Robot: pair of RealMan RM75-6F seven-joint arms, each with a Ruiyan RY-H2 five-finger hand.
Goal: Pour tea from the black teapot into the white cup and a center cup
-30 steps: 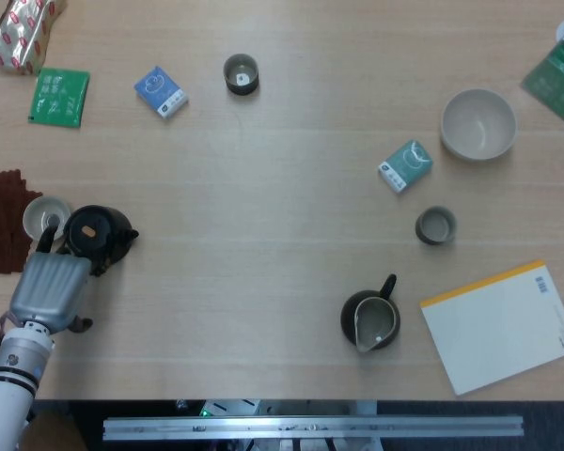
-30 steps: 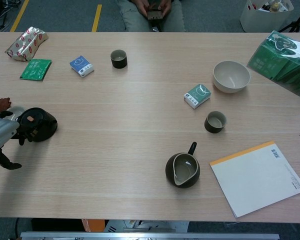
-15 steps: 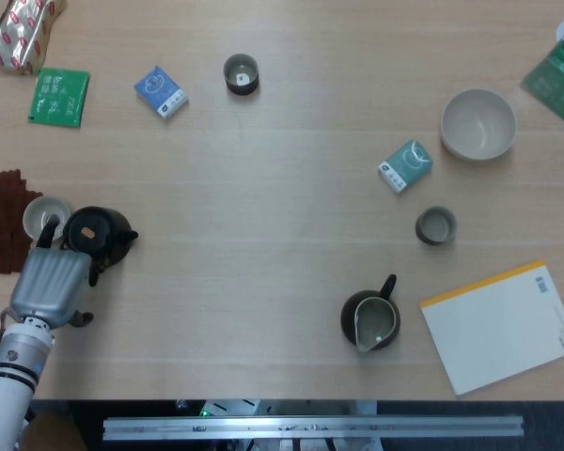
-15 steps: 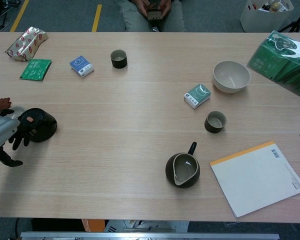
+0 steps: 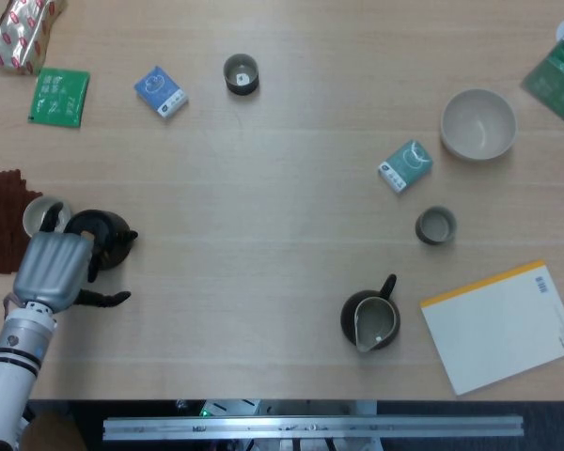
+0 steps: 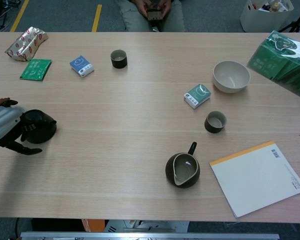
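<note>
Left hand point(image 5: 54, 268): lower left of the head view, over the near side of the black teapot point(image 5: 111, 231); fingers point(image 5: 92, 264) curl onto the pot's body and lid. Whether the grasp is closed on the pot cannot be told. Thumb lies out on the worktop point(image 5: 263, 188) below the pot. Right hand: outside both views.

Black teapot: standing upright at left edge, spout toward frame right.

White cup point(image 5: 43, 215): just beside the teapot, to its upper left, partly hidden by the hand, at the edge of a brown cloth point(image 5: 0, 216).

Dark cup point(image 5: 241, 73): upper centre, well apart from the teapot.

Blue packet point(image 5: 161, 91): left of the dark cup.
Green packet point(image 5: 59, 96): upper left.
Foil bag point(image 5: 21, 33): top left corner.

Dark pitcher point(image 5: 370, 319): lower centre-right, handle up.
Second dark cup point(image 5: 435, 225): right of centre.
Teal packet point(image 5: 405, 165): above that cup.
Pale bowl point(image 5: 477, 124): upper right.
Notepad point(image 5: 501, 325): lower right, yellow top strip.
Green box point(image 6: 282, 60): right edge, chest view.
</note>
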